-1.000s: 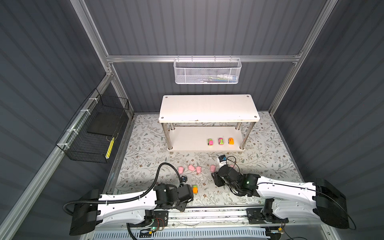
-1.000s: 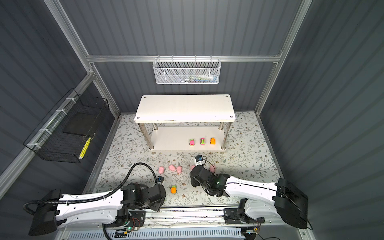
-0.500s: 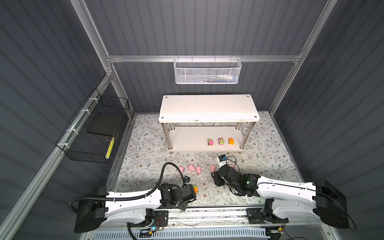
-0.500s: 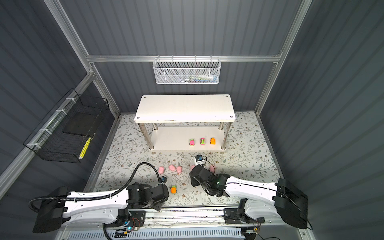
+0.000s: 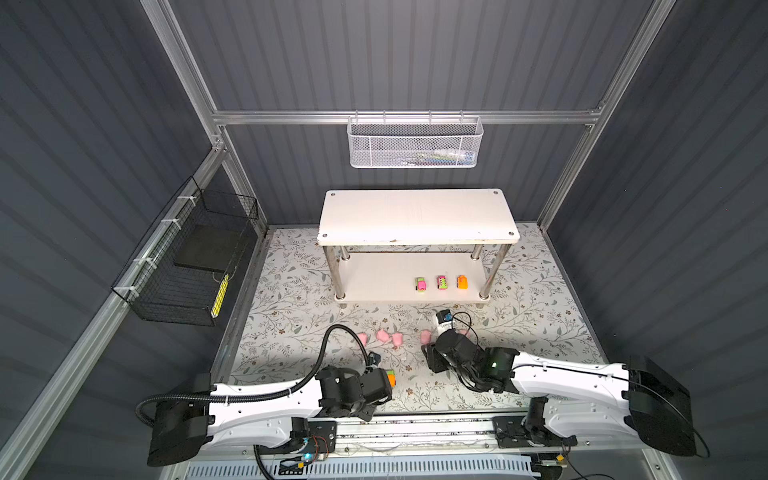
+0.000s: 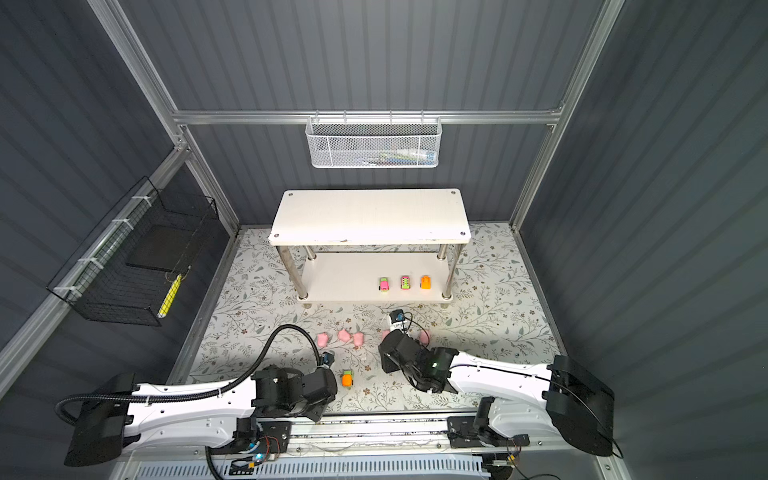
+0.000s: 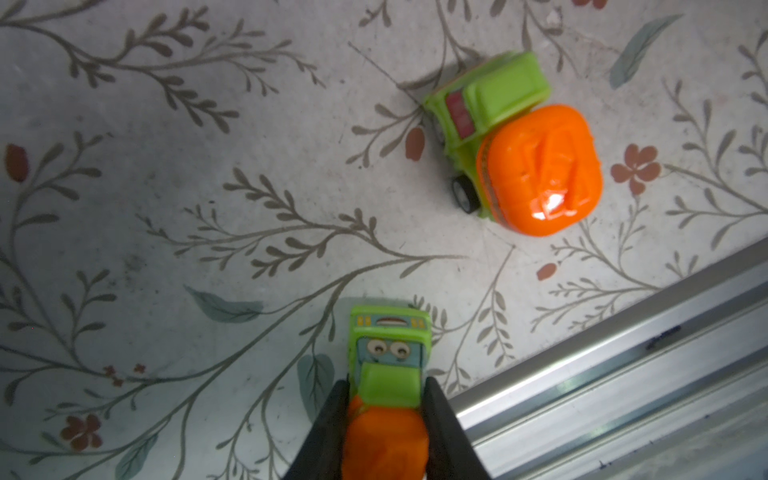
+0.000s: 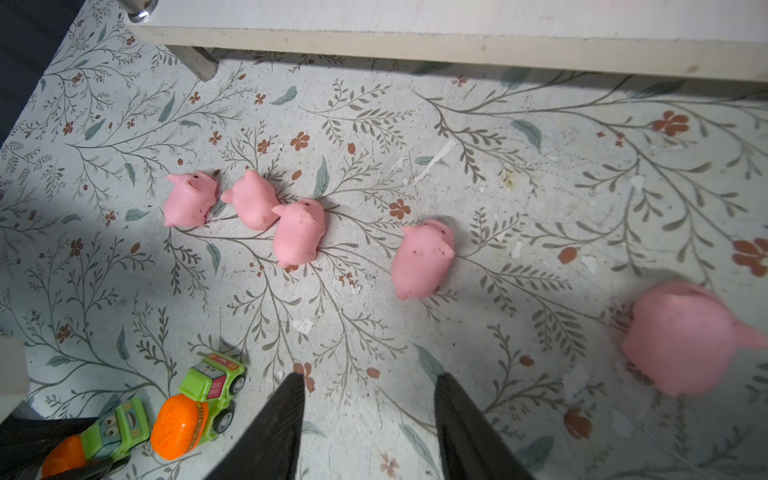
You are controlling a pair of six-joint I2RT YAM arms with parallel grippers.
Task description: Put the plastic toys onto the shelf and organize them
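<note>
You are working in a robotics lab cell: grey corrugated panels (image 5: 415, 54) and an aluminium frame (image 5: 403, 117) are enclosing it, and two robot arms (image 5: 257, 405) are sitting on a metal rail (image 5: 415, 430).

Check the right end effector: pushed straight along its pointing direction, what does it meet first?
Probably the pink pig ahead of one finger; only bare floral mat lies between. Tilt unclear: it could touch mat first.

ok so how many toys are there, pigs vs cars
pigs: 5, all on the mat
cars: 5, with 3 on the shelf, 1 loose on the mat, and 1 held car in the left gripper
total: 10
</note>
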